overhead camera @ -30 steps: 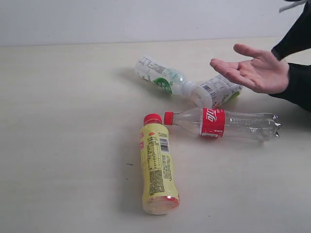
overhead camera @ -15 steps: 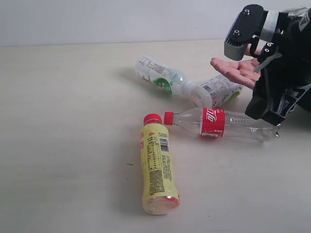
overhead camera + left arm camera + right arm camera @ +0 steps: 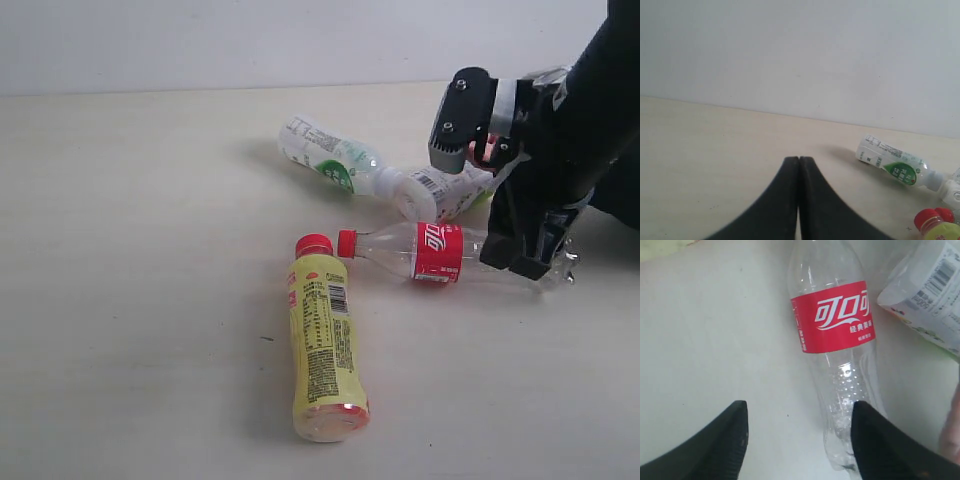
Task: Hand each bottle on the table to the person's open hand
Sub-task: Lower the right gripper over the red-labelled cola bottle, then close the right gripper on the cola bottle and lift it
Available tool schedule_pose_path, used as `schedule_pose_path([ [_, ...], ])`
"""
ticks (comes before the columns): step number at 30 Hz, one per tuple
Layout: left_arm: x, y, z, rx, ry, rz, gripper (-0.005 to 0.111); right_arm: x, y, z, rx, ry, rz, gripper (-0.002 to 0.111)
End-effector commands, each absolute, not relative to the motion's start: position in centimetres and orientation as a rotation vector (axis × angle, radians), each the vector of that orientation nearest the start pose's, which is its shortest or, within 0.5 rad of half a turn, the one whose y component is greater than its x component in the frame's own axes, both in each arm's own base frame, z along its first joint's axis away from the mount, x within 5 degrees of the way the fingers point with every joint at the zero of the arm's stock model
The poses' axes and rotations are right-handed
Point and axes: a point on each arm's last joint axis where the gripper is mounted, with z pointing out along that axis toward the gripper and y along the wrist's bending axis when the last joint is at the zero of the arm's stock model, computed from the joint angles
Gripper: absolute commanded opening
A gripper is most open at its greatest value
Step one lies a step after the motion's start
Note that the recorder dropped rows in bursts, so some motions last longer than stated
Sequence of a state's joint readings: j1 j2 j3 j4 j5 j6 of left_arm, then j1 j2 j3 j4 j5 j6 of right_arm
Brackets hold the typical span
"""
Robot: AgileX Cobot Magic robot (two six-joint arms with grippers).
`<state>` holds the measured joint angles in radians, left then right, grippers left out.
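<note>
The yellow bottle [image 3: 325, 345] lies nearest on the worktop [image 3: 150, 300], its cap just beside that of the red-label bottle [image 3: 440, 252]. The right pincer [image 3: 800, 437] hangs spread open and empty over that bottle's base end. Farther back, two green-label bottles [image 3: 325, 155] lie neck to base, and the left pincer [image 3: 799, 167] is closed and empty.

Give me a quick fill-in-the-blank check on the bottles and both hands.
The right hand, at the clear plastic bottle with the red label, is ____. The left hand is ____. The cap of the yellow plastic bottle is ____.
Missing: open; shut; red.
</note>
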<state>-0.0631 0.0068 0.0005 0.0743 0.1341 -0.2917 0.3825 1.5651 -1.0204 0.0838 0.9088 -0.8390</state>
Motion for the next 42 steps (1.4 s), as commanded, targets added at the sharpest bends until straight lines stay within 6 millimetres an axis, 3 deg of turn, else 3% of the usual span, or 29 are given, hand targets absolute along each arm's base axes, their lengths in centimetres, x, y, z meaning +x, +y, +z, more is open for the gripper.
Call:
schedule_pose_path([
  [1,5.6,-0.3,20.1,-0.125,1.617,-0.210,0.002,27.4,11.6,20.9,-1.692,2.417,0.014,0.059],
  [15,5.6,-0.3,20.1,-0.125,1.617,-0.210,0.002,29.1,11.4,17.3,-1.899,2.345,-0.107,0.059],
  [23,5.6,-0.3,20.1,-0.125,1.617,-0.210,0.002,30.0,11.8,15.4,-1.885,2.323,-0.113,0.069],
  [42,5.6,-0.3,20.1,-0.125,1.617,-0.210,0.002,30.6,12.1,12.4,-1.787,2.439,-0.087,0.069],
])
